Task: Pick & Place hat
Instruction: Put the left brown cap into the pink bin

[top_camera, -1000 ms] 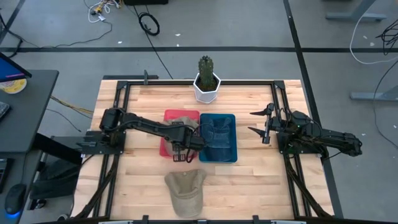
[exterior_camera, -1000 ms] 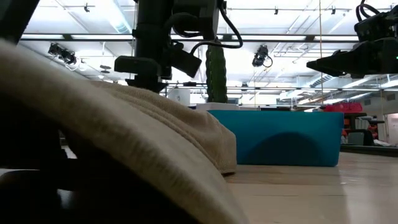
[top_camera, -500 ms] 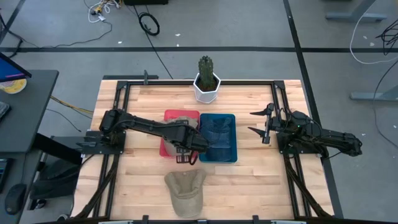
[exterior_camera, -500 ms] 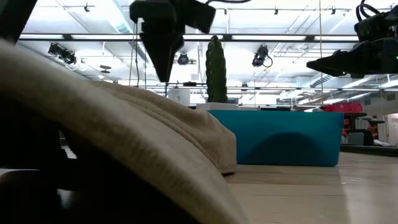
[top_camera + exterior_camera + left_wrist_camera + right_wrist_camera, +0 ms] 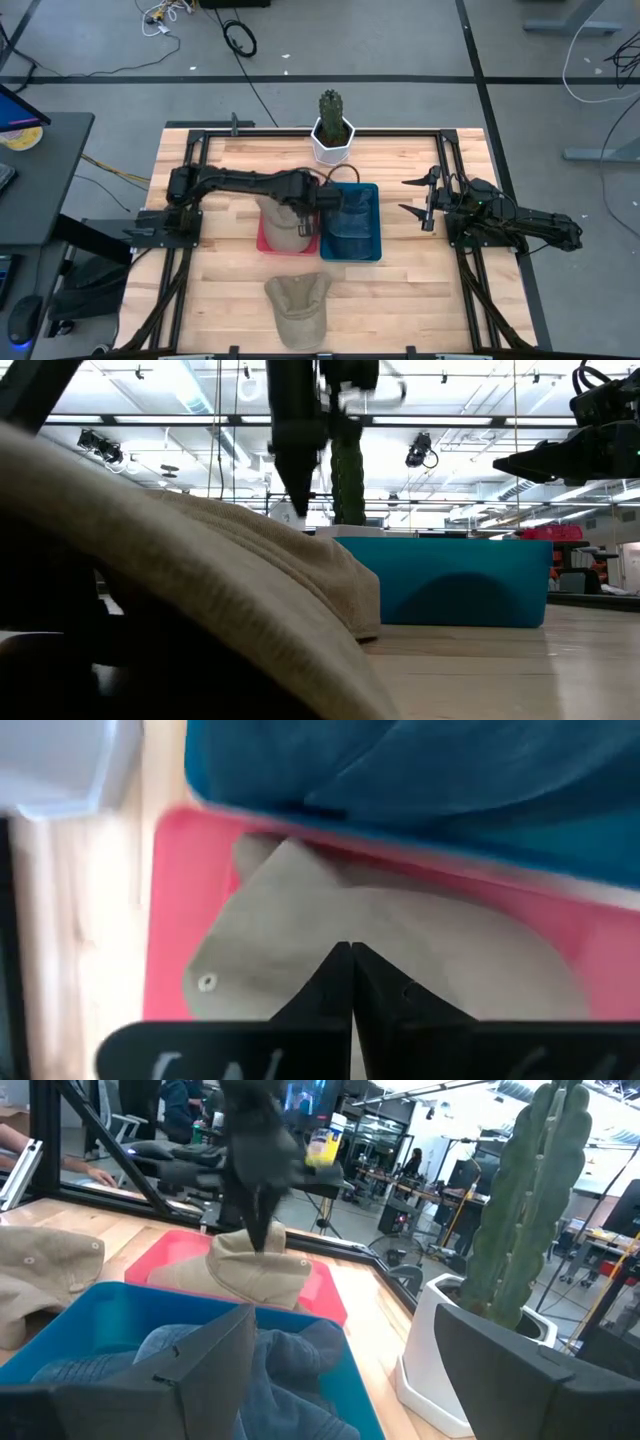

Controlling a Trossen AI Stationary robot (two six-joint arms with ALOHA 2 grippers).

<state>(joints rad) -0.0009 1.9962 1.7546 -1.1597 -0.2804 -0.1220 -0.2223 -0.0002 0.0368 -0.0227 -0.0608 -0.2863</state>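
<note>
Bare wood surrounds the red tray (image 5: 268,243), where the left gripper (image 5: 350,982) is shut and empty above a tan hat (image 5: 400,945); the right gripper (image 5: 418,198) waits spread near the table's right edge.

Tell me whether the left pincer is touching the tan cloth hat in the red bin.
Not touching. The left wrist view shows the left pincer shut, its tips empty above the tan cloth hat in the red bin.

Tan hat (image 5: 400,945) in a red tray (image 5: 268,240) — blue bin (image 5: 352,250), white pot (image 5: 332,146), green cactus (image 5: 331,108).
</note>
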